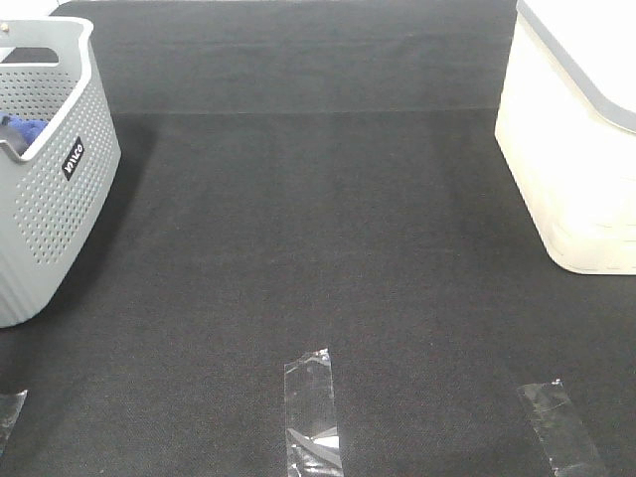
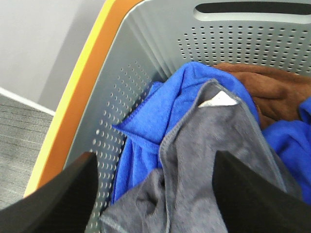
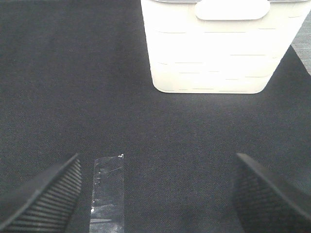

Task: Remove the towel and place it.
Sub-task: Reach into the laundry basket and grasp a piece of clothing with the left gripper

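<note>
- The left gripper [image 2: 155, 191] is hanging with its jaws spread wide and gripping nothing, right above the towel [image 2: 204, 160], which is lying bunched inside the basket [image 2: 141, 53], draped over a blue cloth [image 2: 146, 141] and next to a brown cloth [image 2: 277, 87]
- The towel's hem is overlapping the blue cloth, so a deep pinch here is risking both layers at once, and the wrong cloth would be coming out with it
- One jaw appears to be sitting close to the perforated basket wall, so a straight descent is likely running it onto the wall or rim, tilting the basket or shoving it across the mat [image 1: 318, 248]
- A shallow bite on a loose fold is risking a slip once the lift begins, since the rest of the towel would be dragging against the other cloths and the wall
- How long the towel is cannot be told while it is bunched; if it is long, a low lift is leaving its tail snagging on the rim and pulling the basket over
- The right gripper [image 3: 155, 194] is standing fully open and empty over bare mat, near a tape strip [image 3: 107, 189] and facing the white bin [image 3: 214, 58], well apart from the basket — so it is doing nothing to steady it
- Neither arm is showing in the high view, so any clearance over the rim is being judged from the wrist views alone
</note>
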